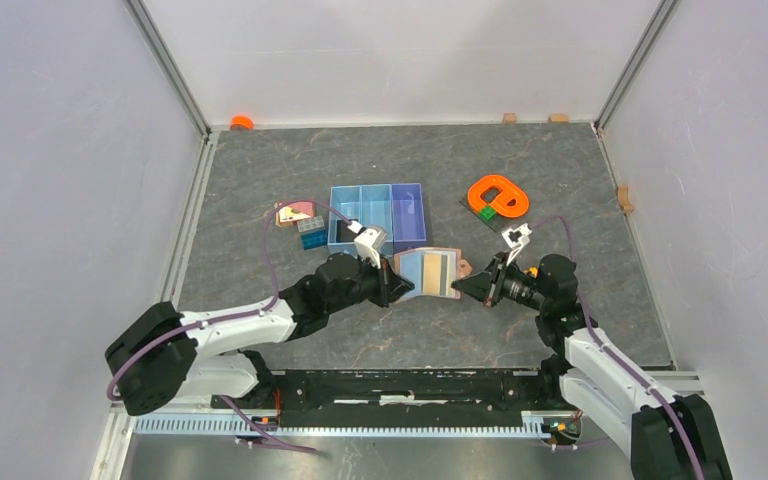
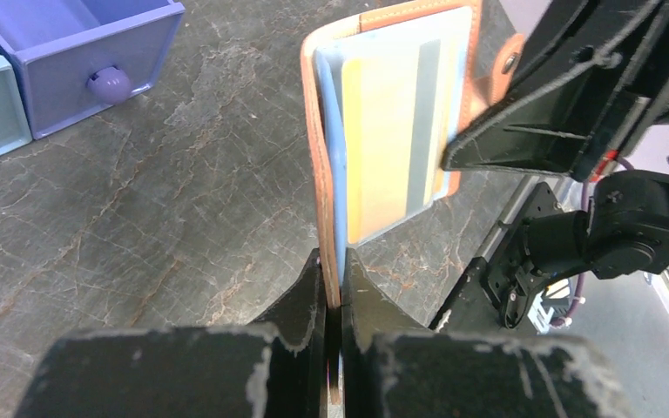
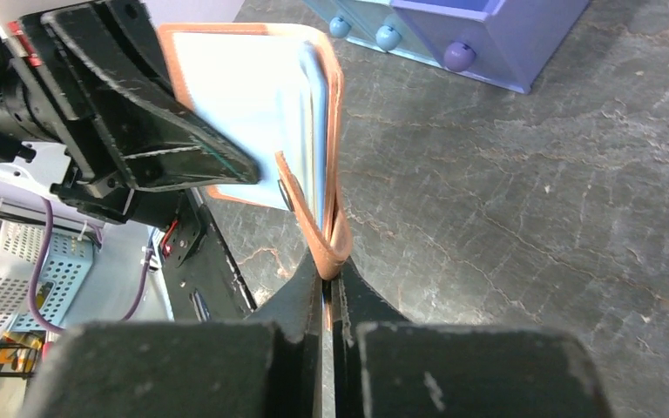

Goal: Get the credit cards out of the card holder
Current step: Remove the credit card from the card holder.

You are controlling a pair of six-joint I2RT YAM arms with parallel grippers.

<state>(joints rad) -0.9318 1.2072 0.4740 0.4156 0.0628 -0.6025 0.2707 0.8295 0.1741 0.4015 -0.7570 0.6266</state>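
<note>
A: Where is the card holder point(image 1: 430, 272)?

B: It is being held open between the two arms, near the blue tray point(image 1: 377, 213), inner side facing up. It is lifted clear of the table point(image 1: 260, 180).

A: What is the left tool point(image 2: 333, 270) doing?

B: It is pinching the holder's left leather edge, with its fingers pressed tight on it.

A: And the right tool point(image 3: 327, 270)?

B: It is clamping the opposite edge, where the closure tab is looping round, its fingers squeezing the leather between them.

A: Are any cards showing?

B: A tan credit card point(image 2: 383, 131) is sitting in a clear inner sleeve, with nearly its whole face showing.
</note>
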